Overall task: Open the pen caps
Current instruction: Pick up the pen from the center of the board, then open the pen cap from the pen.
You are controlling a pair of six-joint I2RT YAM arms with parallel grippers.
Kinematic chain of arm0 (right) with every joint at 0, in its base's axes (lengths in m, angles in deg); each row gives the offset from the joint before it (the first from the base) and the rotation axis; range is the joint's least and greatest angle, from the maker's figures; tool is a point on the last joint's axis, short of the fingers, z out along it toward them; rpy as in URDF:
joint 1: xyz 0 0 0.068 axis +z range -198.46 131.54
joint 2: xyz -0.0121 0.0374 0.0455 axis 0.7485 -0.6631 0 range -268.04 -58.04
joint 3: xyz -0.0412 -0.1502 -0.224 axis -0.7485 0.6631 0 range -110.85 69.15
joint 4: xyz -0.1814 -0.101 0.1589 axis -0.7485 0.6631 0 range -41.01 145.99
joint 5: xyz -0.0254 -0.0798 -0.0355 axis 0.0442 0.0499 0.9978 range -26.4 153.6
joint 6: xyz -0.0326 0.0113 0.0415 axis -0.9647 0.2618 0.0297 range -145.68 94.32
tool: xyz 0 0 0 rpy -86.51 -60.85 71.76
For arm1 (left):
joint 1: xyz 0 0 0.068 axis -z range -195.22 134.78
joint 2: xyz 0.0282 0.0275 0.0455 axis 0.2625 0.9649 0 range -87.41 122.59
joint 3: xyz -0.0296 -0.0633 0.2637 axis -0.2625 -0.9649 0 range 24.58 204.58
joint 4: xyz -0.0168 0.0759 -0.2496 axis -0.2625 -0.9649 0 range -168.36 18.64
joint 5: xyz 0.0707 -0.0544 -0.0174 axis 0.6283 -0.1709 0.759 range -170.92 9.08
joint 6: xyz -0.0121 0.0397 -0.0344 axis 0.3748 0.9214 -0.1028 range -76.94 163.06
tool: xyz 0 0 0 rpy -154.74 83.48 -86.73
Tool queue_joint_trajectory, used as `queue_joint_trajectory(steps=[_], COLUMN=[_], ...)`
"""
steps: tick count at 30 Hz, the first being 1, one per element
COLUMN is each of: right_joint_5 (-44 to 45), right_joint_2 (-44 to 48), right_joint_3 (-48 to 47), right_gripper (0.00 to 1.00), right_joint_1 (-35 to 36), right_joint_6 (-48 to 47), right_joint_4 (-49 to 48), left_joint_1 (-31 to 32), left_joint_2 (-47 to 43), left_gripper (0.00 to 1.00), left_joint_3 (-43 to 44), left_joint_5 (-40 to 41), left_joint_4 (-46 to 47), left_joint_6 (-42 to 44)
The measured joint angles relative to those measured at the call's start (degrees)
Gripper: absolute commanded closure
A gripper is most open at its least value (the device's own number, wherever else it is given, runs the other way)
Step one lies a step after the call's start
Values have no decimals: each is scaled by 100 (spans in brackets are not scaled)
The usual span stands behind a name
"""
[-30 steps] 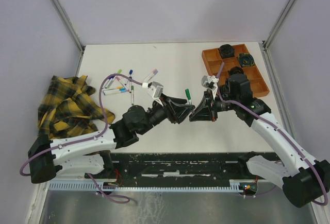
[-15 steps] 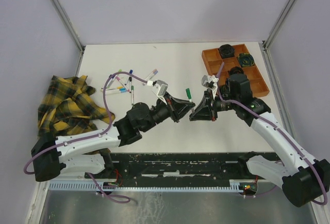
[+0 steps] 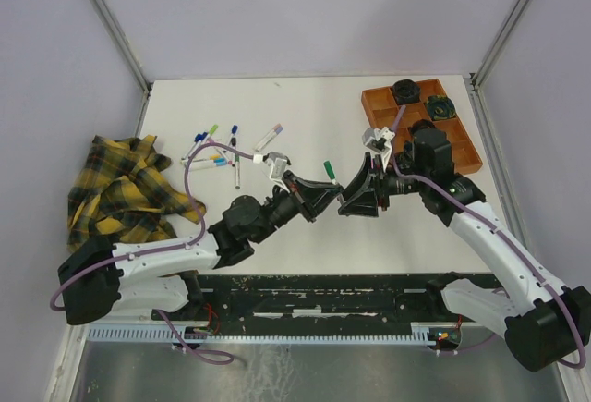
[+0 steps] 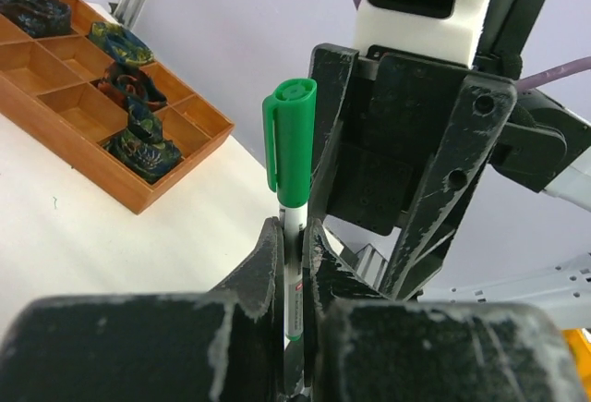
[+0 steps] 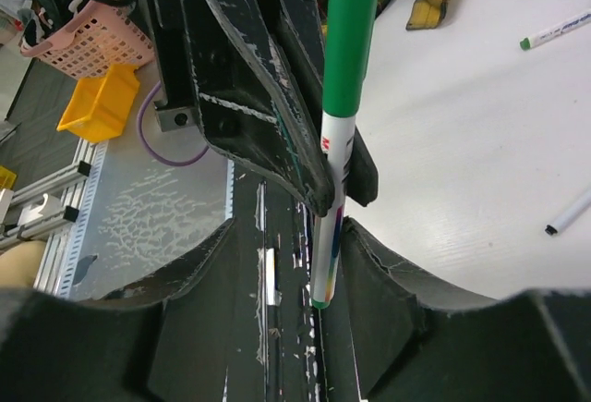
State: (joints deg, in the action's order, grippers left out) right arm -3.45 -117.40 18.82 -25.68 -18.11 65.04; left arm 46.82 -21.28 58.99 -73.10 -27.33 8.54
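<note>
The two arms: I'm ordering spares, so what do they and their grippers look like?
The left arm and right arm have white links, black joints and purple cables. The left gripper and right gripper have scuffed black tapering fingers.

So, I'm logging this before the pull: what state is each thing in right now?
green cap: on its pen, not pulled off.
green pen: held off the table.
left tool: shut on the pen's barrel.
right tool: open, fingers either side of the pen.
loose pens: lying on the table.
cloth: crumpled.
tray: partly filled.
</note>
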Motion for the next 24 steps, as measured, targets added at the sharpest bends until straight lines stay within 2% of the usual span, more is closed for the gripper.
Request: queue_joint_trajectory(steps=[11, 14, 21, 22, 24], right_joint_5=[68, 114, 175, 177, 175], right_joint_2=[0, 0, 0, 0, 0], right_joint_3=[267, 308, 356, 358, 358], right_gripper=[52, 62, 97, 100, 100], right_joint_1=[-9, -7, -7, -7, -9], right_joint_6=[813, 905, 1023, 1029, 1025], right_joint_4=[-938, -1064, -1257, -1266, -1281], left_joint_1=[0, 0, 0, 0, 0], left_joint_2=[435, 562, 713, 719, 728], left_gripper=[97, 97, 97, 97, 88], left_joint_3=[-426, -428, -428, -428, -428], left_joint_5=[153, 144, 107, 107, 107], left_joint_4=[1567, 1845, 2181, 2197, 2221], left_joint_6=[-302, -367, -476, -485, -516])
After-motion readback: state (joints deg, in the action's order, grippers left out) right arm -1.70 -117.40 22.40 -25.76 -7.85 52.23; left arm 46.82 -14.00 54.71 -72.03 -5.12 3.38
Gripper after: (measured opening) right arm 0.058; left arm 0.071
